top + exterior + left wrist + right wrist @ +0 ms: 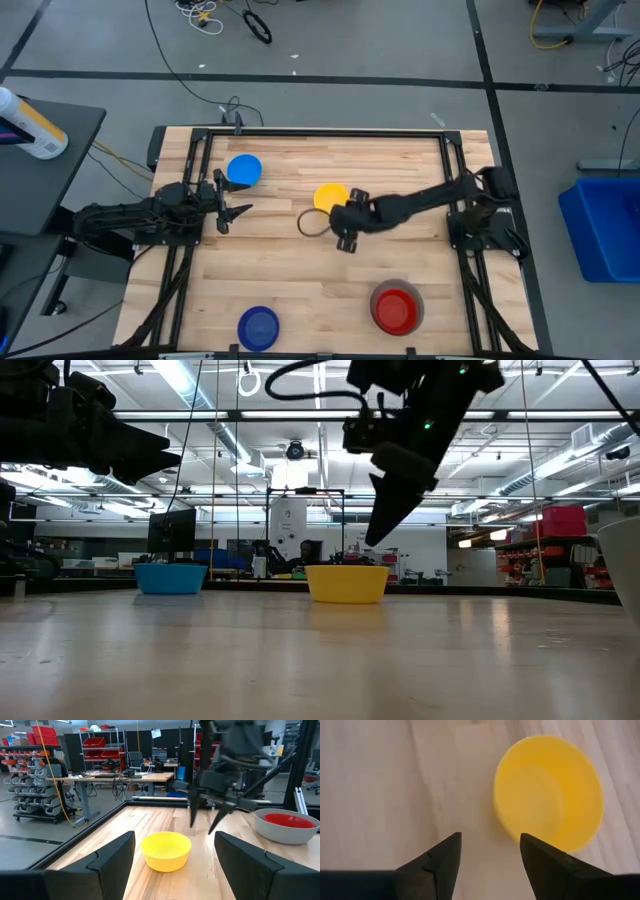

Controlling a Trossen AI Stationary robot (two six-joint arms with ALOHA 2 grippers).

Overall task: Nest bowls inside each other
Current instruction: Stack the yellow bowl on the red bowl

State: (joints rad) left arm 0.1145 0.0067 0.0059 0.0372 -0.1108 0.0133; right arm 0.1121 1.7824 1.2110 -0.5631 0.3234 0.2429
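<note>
A yellow bowl [326,195] stands upright on its base near the table's middle; it also shows in the low view as the yellow bowl [347,583]. My right gripper [340,230] hangs open well above the table beside this bowl, slanting down, with nothing between its fingers [445,857]. A light blue bowl [243,170] stands at the far left. A dark blue bowl [258,326] stands at the near edge. A red bowl [396,308] sits inside the grey bowl [414,297] at the near right. My left gripper [235,211] waits open and level at the left.
A black frame [300,132] runs around the wooden table top. A loop of cable [308,222] hangs by the right gripper. Bare wood lies between the yellow bowl and the near bowls.
</note>
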